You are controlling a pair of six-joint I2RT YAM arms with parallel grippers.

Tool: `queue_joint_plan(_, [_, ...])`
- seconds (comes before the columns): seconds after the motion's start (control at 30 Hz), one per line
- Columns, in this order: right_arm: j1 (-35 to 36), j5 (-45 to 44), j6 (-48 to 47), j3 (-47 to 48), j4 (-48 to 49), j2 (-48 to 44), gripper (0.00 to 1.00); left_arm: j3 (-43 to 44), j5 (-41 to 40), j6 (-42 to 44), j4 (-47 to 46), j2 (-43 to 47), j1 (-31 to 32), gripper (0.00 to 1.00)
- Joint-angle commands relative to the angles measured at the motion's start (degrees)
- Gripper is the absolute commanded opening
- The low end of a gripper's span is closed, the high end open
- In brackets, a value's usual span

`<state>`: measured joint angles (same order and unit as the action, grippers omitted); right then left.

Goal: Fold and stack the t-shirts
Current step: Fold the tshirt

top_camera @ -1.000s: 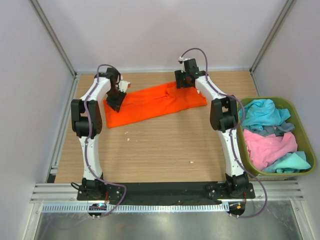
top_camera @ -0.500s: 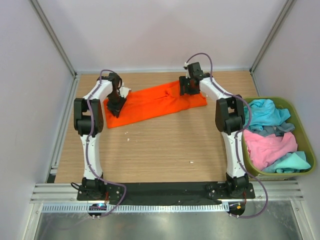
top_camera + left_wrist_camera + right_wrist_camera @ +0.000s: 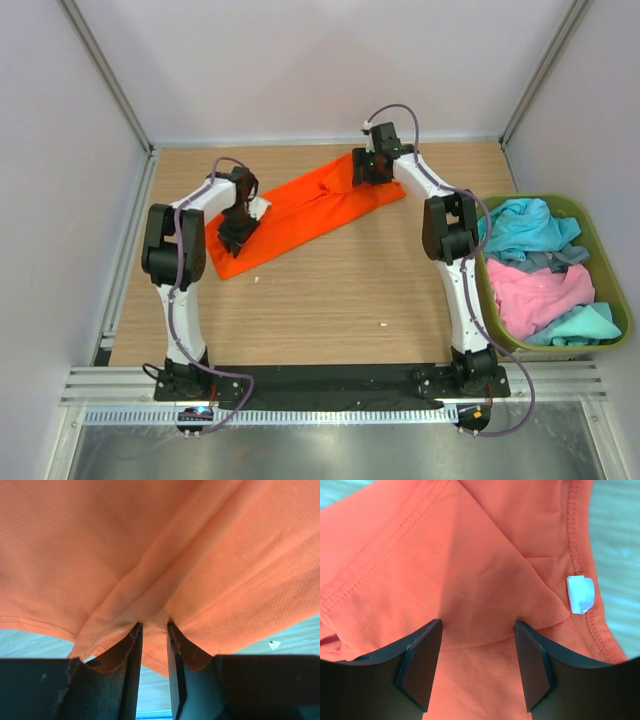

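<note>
At 3 o'clock the olive bin (image 3: pixel 572 204) holds a pink t-shirt (image 3: pixel 540 295) and a turquoise t-shirt (image 3: pixel 525 228). My left pincer (image 3: pixel 154 626) is slightly open, its tips pressing on the orange t-shirt (image 3: pixel 310 205), which slants across the worktop (image 3: pixel 330 300) from 9 toward 1. My right pincer (image 3: pixel 477 625) gapes wide over its far end, holding nothing.

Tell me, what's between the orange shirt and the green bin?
The robot's right arm stands between the orange shirt and the green bin. Around it there is only bare wooden table. The top view shows this.
</note>
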<state>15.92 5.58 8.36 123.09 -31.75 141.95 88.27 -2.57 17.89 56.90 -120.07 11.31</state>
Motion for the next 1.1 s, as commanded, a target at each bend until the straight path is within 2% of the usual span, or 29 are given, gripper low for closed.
queue_joint_plan(0.0, [-0.19,1.97,1.04,4.78,0.98,3.94,0.66,-4.5,-1.39,-1.1,-0.66,1.5,2.74,0.27])
queue_joint_plan(0.3, [0.16,3.73,2.18,11.9,3.27,9.48,0.65,-8.46,-1.83,-1.1,1.72,2.04,13.03,0.27])
queue_joint_plan(0.6, [0.69,4.78,2.54,14.99,5.38,11.42,0.65,-9.17,-0.25,-3.65,2.33,1.16,26.72,0.27])
queue_joint_plan(0.77, [1.57,5.22,2.54,15.78,6.87,11.95,0.65,-7.15,1.95,-6.02,2.33,-0.95,32.54,0.27])
queue_joint_plan(0.87, [1.74,5.22,2.45,20.23,6.09,13.6,0.66,-5.83,2.39,-7.78,1.81,-2.53,36.4,0.27])
queue_joint_plan(0.93, [1.83,5.49,3.06,23.24,4.94,15.28,0.66,-4.69,2.39,-8.92,1.72,-3.93,37.73,0.27])
queue_joint_plan(1.07, [2.97,6.1,2.8,23.16,5.73,16.25,0.66,-0.22,4.41,-10.15,1.63,-6.57,40.8,0.27])
